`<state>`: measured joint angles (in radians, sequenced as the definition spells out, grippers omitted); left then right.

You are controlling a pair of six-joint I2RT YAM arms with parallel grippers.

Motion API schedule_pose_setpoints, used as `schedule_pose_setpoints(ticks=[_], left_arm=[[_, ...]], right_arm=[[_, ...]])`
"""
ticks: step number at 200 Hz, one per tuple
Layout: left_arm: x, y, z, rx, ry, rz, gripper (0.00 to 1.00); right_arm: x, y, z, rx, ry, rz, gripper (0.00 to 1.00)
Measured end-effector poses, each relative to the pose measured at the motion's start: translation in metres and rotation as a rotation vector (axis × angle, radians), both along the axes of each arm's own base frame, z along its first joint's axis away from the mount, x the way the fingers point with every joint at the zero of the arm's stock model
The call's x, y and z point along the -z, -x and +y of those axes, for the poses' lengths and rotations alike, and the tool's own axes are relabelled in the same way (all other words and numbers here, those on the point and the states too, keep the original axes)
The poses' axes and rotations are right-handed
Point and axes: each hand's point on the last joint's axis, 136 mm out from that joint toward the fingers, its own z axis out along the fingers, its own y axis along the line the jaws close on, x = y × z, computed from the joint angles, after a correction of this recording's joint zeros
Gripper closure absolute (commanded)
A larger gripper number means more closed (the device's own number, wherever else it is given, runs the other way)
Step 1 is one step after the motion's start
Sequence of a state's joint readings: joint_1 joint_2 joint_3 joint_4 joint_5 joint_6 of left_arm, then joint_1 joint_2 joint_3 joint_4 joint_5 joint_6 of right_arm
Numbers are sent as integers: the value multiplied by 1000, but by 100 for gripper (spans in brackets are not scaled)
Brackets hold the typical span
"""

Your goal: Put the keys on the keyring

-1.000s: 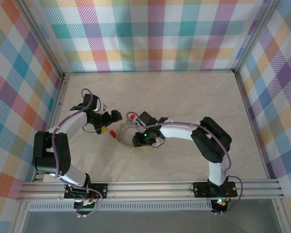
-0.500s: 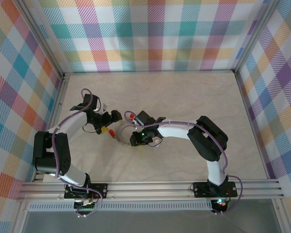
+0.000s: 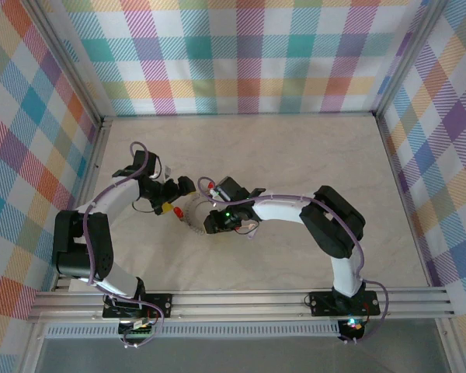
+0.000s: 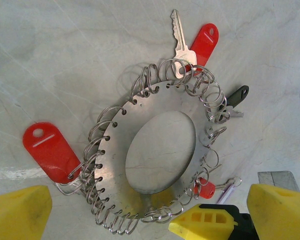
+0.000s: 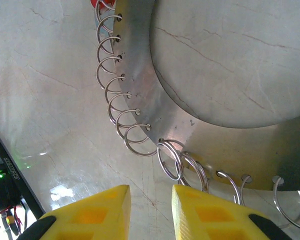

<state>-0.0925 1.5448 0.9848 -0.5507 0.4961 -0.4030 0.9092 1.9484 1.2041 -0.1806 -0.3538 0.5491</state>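
Observation:
The keyring (image 4: pixel 117 145) is a flat silvery disc with an open middle and wire split rings all round its rim; it lies flat on the table (image 3: pixel 295 155). On its rings hang a silver key (image 4: pixel 179 42) with a red tag (image 4: pixel 205 40), a black key (image 4: pixel 236 96), a second red tag (image 4: pixel 49 150), a small red-headed key (image 4: pixel 205 189) and a pale lilac key (image 4: pixel 226 192). My left gripper (image 4: pixel 150 215) hovers over the ring, open, its fingertips (image 4: pixel 20 212) wide apart. My right gripper (image 5: pixel 150 210) sits at the ring's near rim (image 5: pixel 140 90), open by a narrow gap, with nothing between its pads (image 5: pixel 90 215).
The right gripper's yellow finger (image 4: pixel 205 222) shows in the left wrist view, close to the small red-headed key. In the top view the two grippers (image 3: pixel 175 196) (image 3: pixel 210 225) crowd round the keyring (image 3: pixel 193 211). Plaid walls (image 3: pixel 248 54) enclose the table.
The right gripper has slid left and closer to the keyring's near rim. The left arm and the ring have stayed put.

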Motion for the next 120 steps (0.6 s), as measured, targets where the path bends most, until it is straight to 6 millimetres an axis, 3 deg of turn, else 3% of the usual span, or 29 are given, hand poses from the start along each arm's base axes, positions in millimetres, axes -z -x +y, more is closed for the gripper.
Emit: schedule_pose_setpoints(ticks=[19, 120], left_arm=[[0, 0, 0, 0, 0, 0, 0], [1, -1, 3, -8, -10, 2, 0]], right_arm=[[1, -1, -2, 0, 11, -11, 68], [3, -4, -35, 178, 175, 56, 79]])
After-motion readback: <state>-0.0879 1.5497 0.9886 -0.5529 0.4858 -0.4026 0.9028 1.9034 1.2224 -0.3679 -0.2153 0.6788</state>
